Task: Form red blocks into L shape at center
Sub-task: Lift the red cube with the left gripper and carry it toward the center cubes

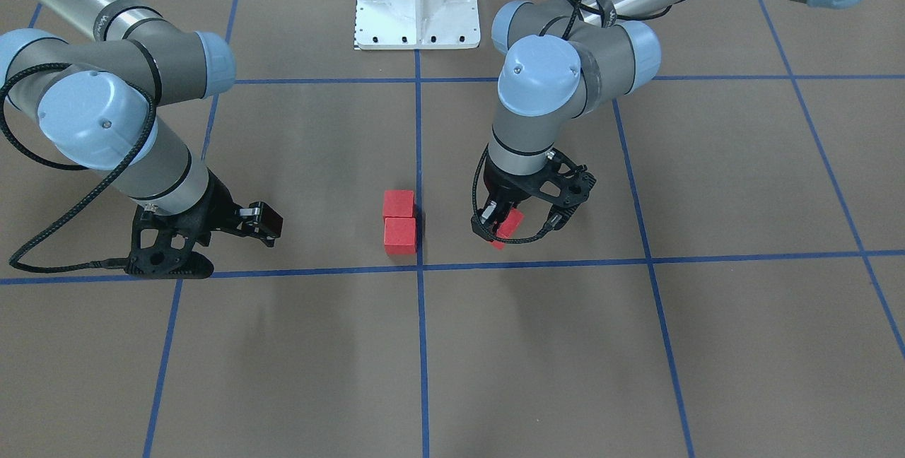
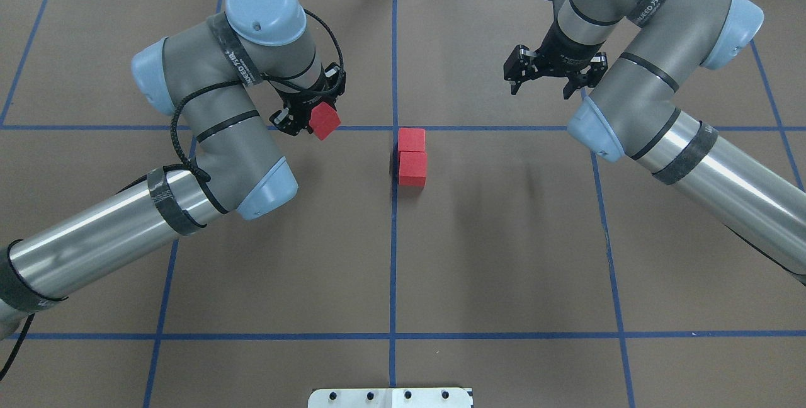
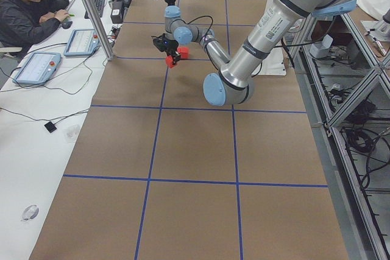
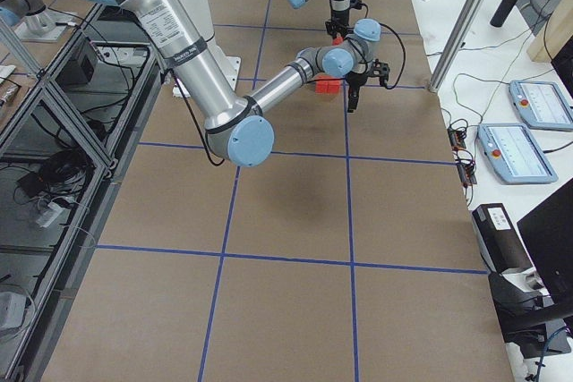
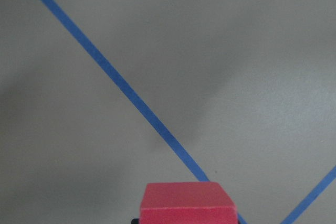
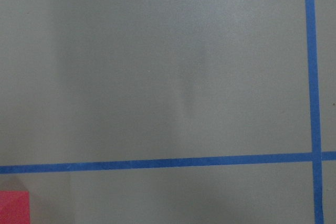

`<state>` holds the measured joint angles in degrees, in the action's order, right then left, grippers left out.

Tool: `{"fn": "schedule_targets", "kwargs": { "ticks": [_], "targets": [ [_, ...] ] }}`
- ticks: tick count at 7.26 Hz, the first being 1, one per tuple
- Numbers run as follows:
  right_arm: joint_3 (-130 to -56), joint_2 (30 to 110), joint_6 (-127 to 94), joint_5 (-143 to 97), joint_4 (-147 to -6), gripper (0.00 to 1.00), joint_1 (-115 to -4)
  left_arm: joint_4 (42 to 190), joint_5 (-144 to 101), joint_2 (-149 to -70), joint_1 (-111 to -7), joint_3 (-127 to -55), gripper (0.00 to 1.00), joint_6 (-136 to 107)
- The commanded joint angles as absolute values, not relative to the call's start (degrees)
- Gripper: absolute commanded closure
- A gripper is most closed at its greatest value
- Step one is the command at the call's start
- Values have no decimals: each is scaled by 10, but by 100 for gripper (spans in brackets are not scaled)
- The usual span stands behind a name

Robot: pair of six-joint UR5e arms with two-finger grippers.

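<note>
Two red blocks (image 2: pixel 411 140) (image 2: pixel 412 169) lie touching in a short line on the brown surface, just on my side of the center (image 2: pixel 395 128) where two blue tape lines cross; they also show in the front view (image 1: pixel 399 204) (image 1: pixel 400 235). My left gripper (image 2: pixel 315 119) is shut on the third red block (image 2: pixel 326 119) and holds it above the surface, left of the pair; the front view (image 1: pixel 510 223) and the left wrist view (image 5: pixel 186 203) show that block too. My right gripper (image 2: pixel 541 85) is open and empty, well right of the pair.
The white robot base plate (image 2: pixel 390 397) sits at the near edge. Blue tape lines (image 2: pixel 504 335) divide the brown surface into large squares. A corner of a red block (image 6: pixel 13 207) shows in the right wrist view. An operator (image 3: pixel 30 10) sits at a side desk.
</note>
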<state>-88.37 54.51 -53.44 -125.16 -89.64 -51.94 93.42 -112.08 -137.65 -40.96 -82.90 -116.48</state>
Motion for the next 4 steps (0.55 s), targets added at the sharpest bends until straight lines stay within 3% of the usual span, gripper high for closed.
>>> {"fn": "schedule_targets", "kwargs": {
  "ticks": [1, 2, 4],
  "targets": [
    [-883, 552, -532, -1251, -896, 1, -519, 968, -1142, -1411, -408, -774, 100, -1325],
    [-883, 554, -529, -1251, -896, 1, -519, 974, -1141, -1438, -403, -726, 100, -1338],
    [-883, 555, -528, -1250, -896, 1, -519, 974, -1139, -1444, -383, -701, 100, -1344]
  ]
}}
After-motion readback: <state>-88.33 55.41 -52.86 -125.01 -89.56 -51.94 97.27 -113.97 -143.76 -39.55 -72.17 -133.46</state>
